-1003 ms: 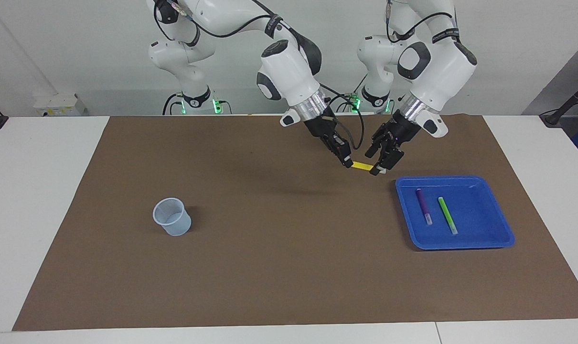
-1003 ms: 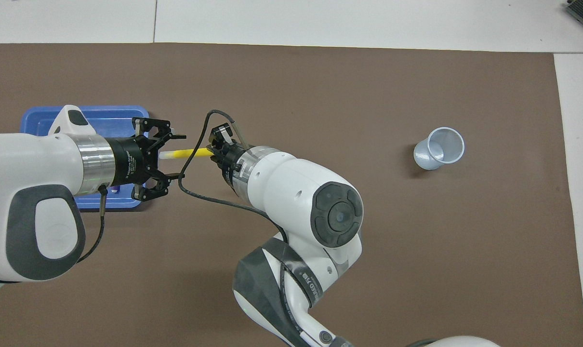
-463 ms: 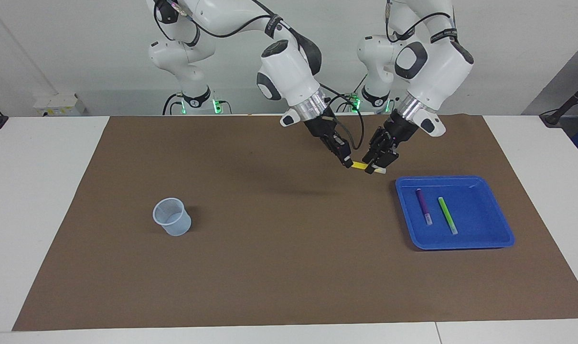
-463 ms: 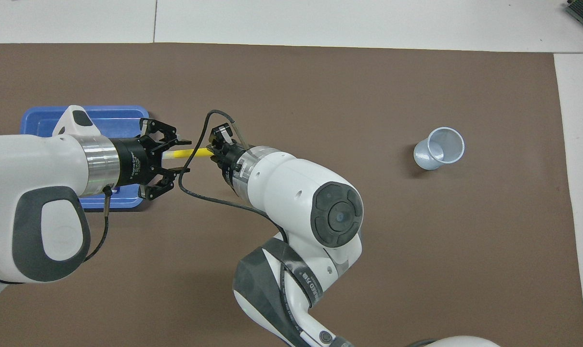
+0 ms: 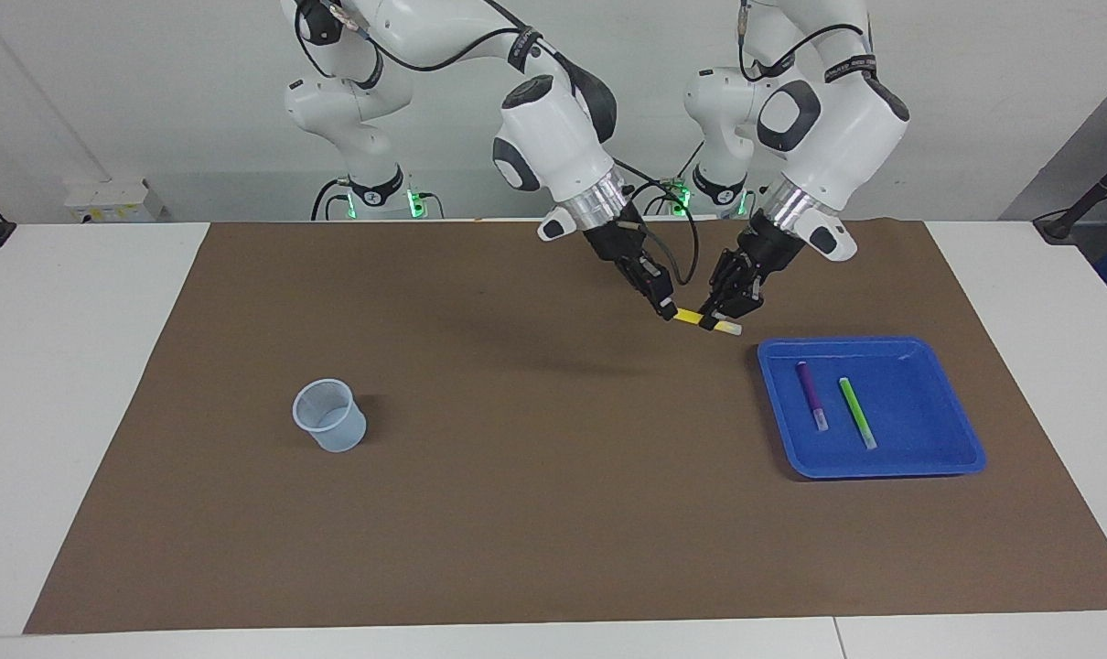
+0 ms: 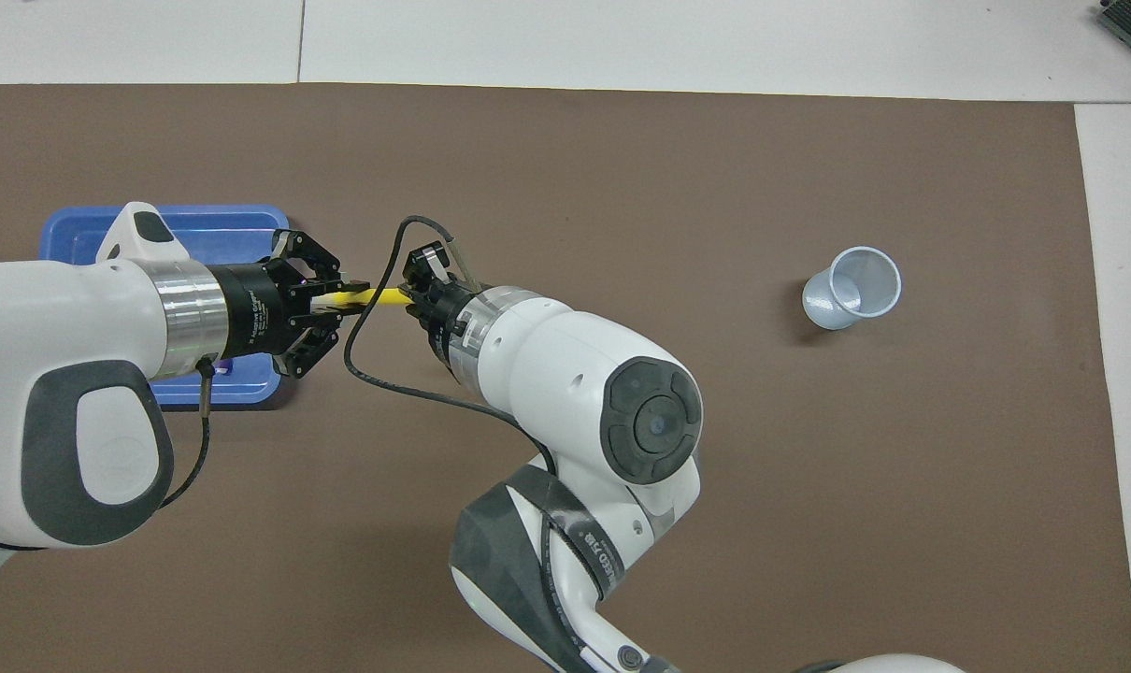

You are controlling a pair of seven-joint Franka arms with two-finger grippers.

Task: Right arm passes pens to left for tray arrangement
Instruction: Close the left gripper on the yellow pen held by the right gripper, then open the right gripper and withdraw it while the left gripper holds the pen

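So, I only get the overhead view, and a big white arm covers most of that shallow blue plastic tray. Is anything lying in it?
Observer: Yes. In the facing view, a slim purple marker pen and a slim bright green marker pen lie side by side in the blue tray, not touching.
Operator: And the yellow one between the two claws, is it resting on the cloth?
Observer: No. The slim yellow marker pen is up in the air above the brown mat, with the left gripper and the right gripper each shut on one end.
Operator: Is it over the tray already?
Observer: Not yet. It hangs over the mat, just short of the tray's rim.
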